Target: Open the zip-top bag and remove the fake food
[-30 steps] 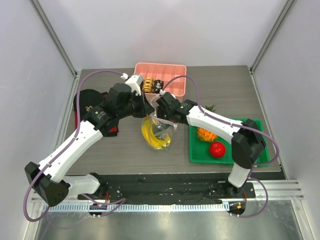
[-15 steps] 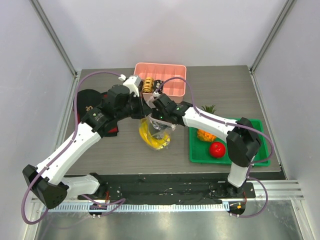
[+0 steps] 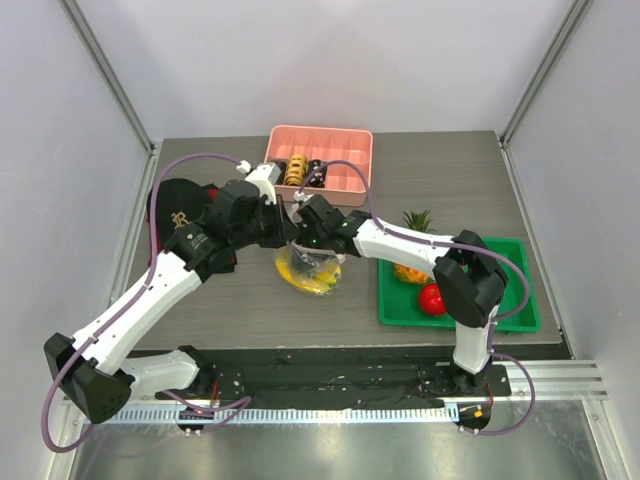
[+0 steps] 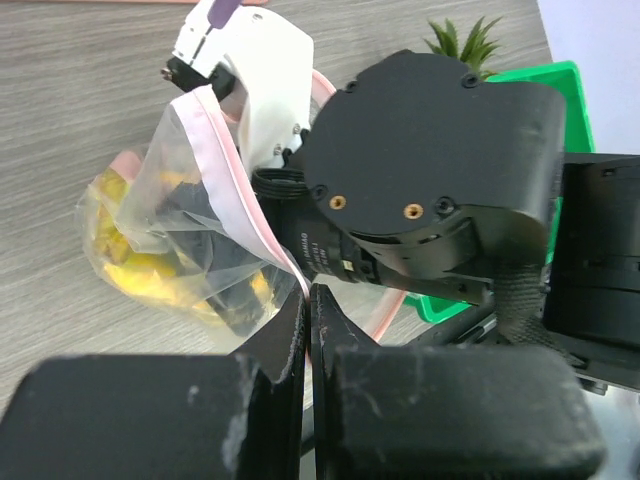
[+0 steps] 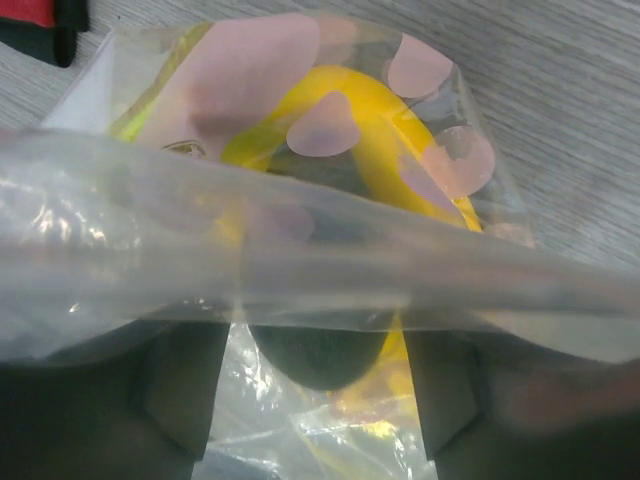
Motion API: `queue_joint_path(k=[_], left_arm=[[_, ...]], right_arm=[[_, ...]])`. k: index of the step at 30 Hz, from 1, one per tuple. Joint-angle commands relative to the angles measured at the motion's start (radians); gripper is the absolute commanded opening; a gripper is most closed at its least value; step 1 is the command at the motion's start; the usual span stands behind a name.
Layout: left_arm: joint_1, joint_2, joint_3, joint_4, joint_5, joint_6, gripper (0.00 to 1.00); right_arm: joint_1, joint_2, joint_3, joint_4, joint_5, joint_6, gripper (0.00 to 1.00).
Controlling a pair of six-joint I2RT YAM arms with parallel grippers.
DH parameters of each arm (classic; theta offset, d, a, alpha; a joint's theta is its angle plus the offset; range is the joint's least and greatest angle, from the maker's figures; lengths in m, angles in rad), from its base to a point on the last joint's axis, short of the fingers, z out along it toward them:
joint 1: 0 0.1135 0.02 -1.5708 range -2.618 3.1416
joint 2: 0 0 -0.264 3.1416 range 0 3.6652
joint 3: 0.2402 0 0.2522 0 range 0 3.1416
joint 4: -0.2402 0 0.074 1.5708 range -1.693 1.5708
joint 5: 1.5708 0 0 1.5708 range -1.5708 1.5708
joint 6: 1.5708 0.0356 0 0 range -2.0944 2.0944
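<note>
Both arms reach to table centre, wrists meeting above the bag [image 3: 308, 272]. Left gripper [image 4: 308, 300] is clamped on the pink zip strip [image 4: 235, 170]. Right gripper [image 5: 320, 385] has fingers wide, bag film across its lens. Banana [image 5: 400, 130] and avocado [image 5: 320, 360] are inside the bag. Pineapple [image 3: 410, 268] and 1 red fruit [image 3: 431, 298] sit on the green tray [image 3: 500, 315]. Grey wood table [image 3: 200, 310], pink bin [image 3: 345, 150] at the back.

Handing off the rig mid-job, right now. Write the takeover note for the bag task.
Left gripper: shut on the pink strip of the zip-top bag.
Right gripper: fingers apart at the bag's mouth.
In the bag: banana, avocado.
On the green tray: pineapple, one red fruit.
Done: bag looks open, two pieces out.
Left: take out the rest.
</note>
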Motion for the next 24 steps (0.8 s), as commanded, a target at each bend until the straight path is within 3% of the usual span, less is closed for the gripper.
queue_joint_path(k=[1, 7, 11, 12, 16, 24], left_arm=[[0.000, -0.032, -0.006, -0.002, -0.013, 0.013, 0.00], [-0.001, -0.034, -0.008, -0.015, -0.017, 0.022, 0.00], [0.000, -0.037, -0.006, -0.031, -0.037, 0.026, 0.00], [0.000, -0.035, -0.005, -0.034, -0.051, 0.025, 0.00], [0.011, -0.020, 0.003, -0.063, -0.102, 0.023, 0.00], [0.020, -0.005, 0.001, -0.040, -0.076, 0.013, 0.00]], right_arm=[[0.005, 0.058, 0.010, 0.077, 0.029, -0.024, 0.74], [0.008, 0.099, 0.037, 0.067, 0.064, -0.021, 0.70], [0.008, 0.022, 0.057, 0.013, 0.082, -0.020, 0.47], [0.008, 0.001, 0.057, 0.002, 0.084, -0.021, 0.37], [0.007, -0.098, 0.065, -0.070, 0.065, -0.006, 0.19], [0.004, -0.196, 0.180, -0.215, 0.047, 0.049, 0.13]])
